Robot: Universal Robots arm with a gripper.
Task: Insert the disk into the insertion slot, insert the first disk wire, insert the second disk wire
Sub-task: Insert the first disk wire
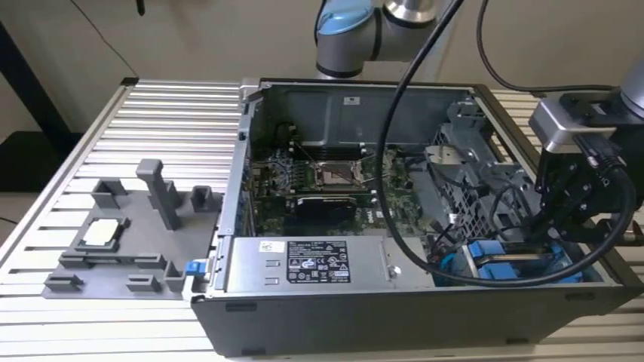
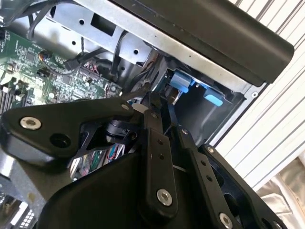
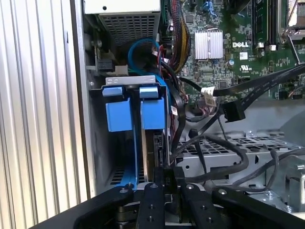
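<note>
The disk (image 3: 152,148) stands in the slot (image 3: 97,143), at the case's (image 1: 332,320) corner on the exterior view's right. The gripper (image 3: 170,174) sits at its edge, jaws nearly together; whether they pinch anything I cannot tell. A skewed push could jam the disk against the slot wall, and the loose cables (image 3: 224,155) nearby could snag.

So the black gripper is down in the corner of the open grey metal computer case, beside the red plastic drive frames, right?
Not quite. The plastic drive frames are bright blue, not red, as the first wrist view shows; the rest holds: the black gripper is down in the corner of the open grey metal computer case, beside them.
</note>
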